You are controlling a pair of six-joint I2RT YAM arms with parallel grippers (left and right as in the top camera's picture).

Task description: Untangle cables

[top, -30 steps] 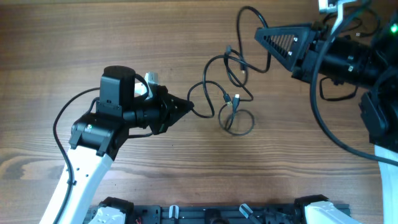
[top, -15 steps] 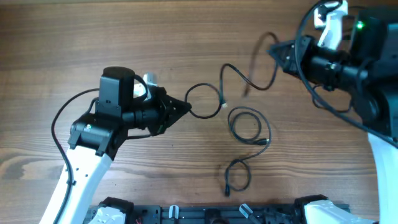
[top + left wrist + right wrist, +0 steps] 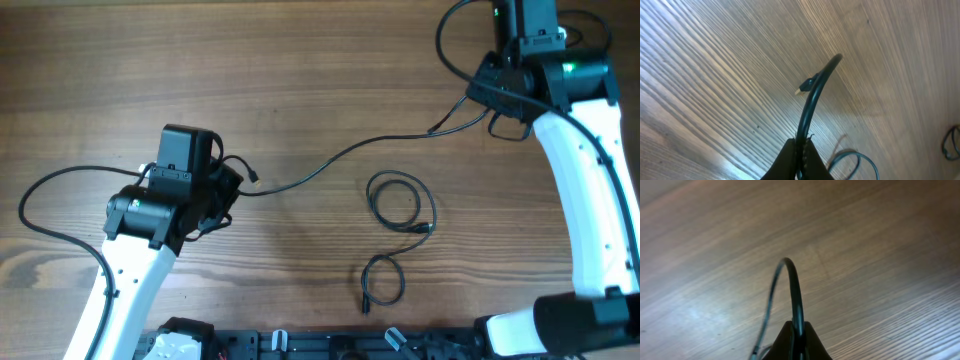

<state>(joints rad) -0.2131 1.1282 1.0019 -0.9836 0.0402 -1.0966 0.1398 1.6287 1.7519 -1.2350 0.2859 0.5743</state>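
One thin black cable is drawn out across the table between my two grippers. My left gripper is shut on its left end, and the small plug pokes out past the fingers. In the left wrist view the cable rises from the shut gripper. My right gripper is shut on the other end, and the cable arches up from the shut gripper. A second cable lies loose on the table in two loops, apart from the first.
Thick black arm wiring loops out beside the left arm and around the right arm. A black rail runs along the table's front edge. The loose cable's lower loop lies close to that rail.
The tangle has come apart. My left gripper drew back to the left and my right gripper went down and right, drawing one cable out. The other cable dropped and lies still.
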